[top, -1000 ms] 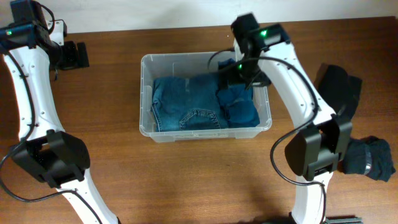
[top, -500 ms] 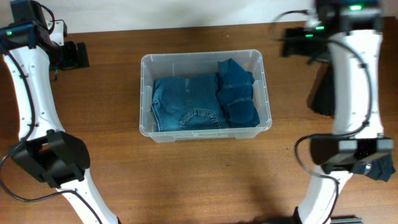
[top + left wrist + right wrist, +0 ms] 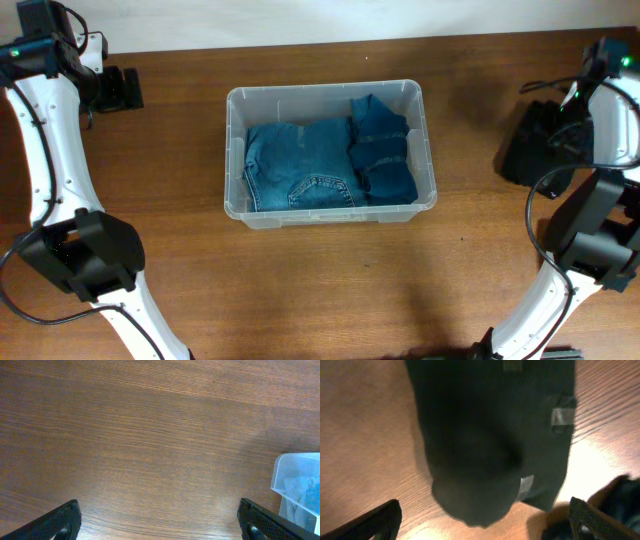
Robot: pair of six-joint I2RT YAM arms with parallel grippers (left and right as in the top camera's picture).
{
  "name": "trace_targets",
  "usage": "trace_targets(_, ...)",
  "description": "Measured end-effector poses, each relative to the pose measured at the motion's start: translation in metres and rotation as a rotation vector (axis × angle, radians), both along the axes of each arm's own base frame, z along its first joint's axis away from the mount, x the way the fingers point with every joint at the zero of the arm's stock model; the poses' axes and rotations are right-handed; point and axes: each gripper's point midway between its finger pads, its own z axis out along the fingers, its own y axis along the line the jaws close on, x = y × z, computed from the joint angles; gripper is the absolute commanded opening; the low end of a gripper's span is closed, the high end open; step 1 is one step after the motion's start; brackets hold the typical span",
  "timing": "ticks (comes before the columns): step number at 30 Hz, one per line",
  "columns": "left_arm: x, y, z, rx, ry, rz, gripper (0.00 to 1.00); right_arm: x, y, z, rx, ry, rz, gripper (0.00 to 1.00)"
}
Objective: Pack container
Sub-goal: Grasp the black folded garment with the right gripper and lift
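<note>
Jeans (image 3: 300, 172) lie in the container (image 3: 300, 90); a garment (image 3: 528, 152) lies well to its right.

Overhead: fixed above, facing straight down from far enough to take in the whole table (image 3: 330, 290); the container (image 3: 325, 89) sits at frame centre, a strip of wall runs along the top edge, and the arms run down the left and right edges.
Left wrist: close above bare wood, facing down; the left gripper (image 3: 160, 525) shows only as finger ends in the lower corners.
Right wrist: very close, facing down and blurred; a dark garment (image 3: 485, 435) fills the upper middle, with the right gripper (image 3: 482, 522) finger ends in the lower corners.
Overlap, left wrist and overhead: one container corner at the wrist frame's lower right.
Overlap, right wrist and overhead: the dark garment, at the overhead frame's right.
</note>
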Motion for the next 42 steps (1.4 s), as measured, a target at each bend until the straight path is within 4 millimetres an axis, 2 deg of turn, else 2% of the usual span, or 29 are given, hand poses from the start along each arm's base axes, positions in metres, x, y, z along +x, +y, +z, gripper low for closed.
trace_targets(4, 0.0, 0.0, 0.0, -0.001, 0.001, 0.0, 0.99, 0.008, -0.004, -0.025, -0.003, -0.041, -0.003, 0.99)
trace_targets(7, 0.0, 0.0, 0.0, -0.001, 0.001, 0.0, 1.0, 0.01, -0.004, -0.038, -0.007, -0.059, 0.0, 0.91)
trace_targets(10, 0.0, 0.0, 0.0, -0.001, 0.002, 0.0, 0.99, 0.011, -0.004, -0.048, -0.01, -0.071, 0.005, 0.75)
trace_targets(13, 0.0, 0.0, 0.0, -0.001, 0.002, 0.0, 1.0, 0.008, -0.004, -0.057, -0.014, -0.065, 0.013, 0.53)
trace_targets(14, 0.0, 0.0, 0.0, -0.001, 0.002, 0.0, 1.0, 0.008, -0.004, -0.059, -0.013, -0.063, 0.011, 0.42)
trace_targets(20, 0.0, 0.0, 0.0, -0.001, 0.001, 0.0, 0.99, 0.008, -0.003, -0.057, -0.012, -0.07, 0.011, 0.04)
trace_targets(24, 0.0, 0.0, 0.0, -0.001, 0.001, 0.0, 0.99, 0.005, -0.001, -0.055, -0.002, -0.062, 0.005, 0.04)
trace_targets(27, 0.0, 0.0, 0.0, -0.001, 0.001, 0.0, 0.99, -0.007, 0.005, -0.051, 0.025, -0.005, 0.004, 0.04)
trace_targets(30, 0.0, 0.0, 0.0, -0.001, 0.001, 0.0, 0.99, -0.017, 0.013, -0.036, 0.066, 0.041, 0.004, 0.04)
trace_targets(33, 0.0, 0.0, 0.0, -0.001, 0.002, 0.0, 0.99, -0.013, 0.017, -0.009, 0.097, 0.027, 0.01, 0.04)
trace_targets(39, 0.0, 0.0, 0.0, -0.001, 0.001, 0.0, 0.99, 0.008, 0.037, 0.076, 0.149, -0.113, 0.088, 0.04)
trace_targets(40, 0.0, 0.0, 0.0, 0.0, 0.0, 0.0, 0.99, 0.012, 0.046, 0.096, 0.153, -0.151, 0.122, 0.04)
trace_targets(42, 0.0, 0.0, 0.0, 0.0, 0.001, 0.0, 0.99, 0.017, 0.065, 0.12, 0.156, -0.195, 0.178, 0.04)
